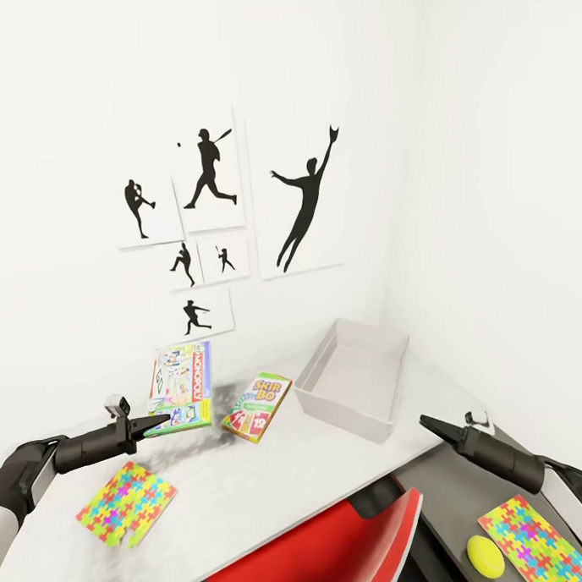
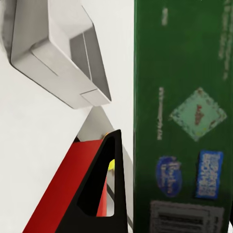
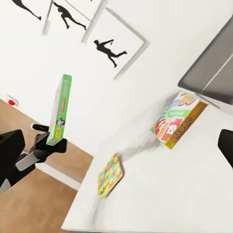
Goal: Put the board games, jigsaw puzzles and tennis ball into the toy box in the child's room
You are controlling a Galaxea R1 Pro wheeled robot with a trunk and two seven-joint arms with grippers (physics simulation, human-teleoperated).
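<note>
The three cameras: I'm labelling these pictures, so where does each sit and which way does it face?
Head: high, looking down over the table; both arms show.
Left wrist: on the left pincer, facing the toy box past the held board game; one finger shows.
Right wrist: faces across to the left arm.
Shared: the Skip-Bo box shows in head and right wrist views.

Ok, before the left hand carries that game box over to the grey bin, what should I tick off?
1. Left hand shut on the game box: ok.
2. Box lifted off the table: ok, the right wrist view shows it upright in the air.
3. Bin empty with room: ok.
4. Skip-Bo box lies between hand and bin: not ok unless carried above it.
5. Right hand apart from the bin: ok.
6. Grip firmness: cannot tell.
</note>
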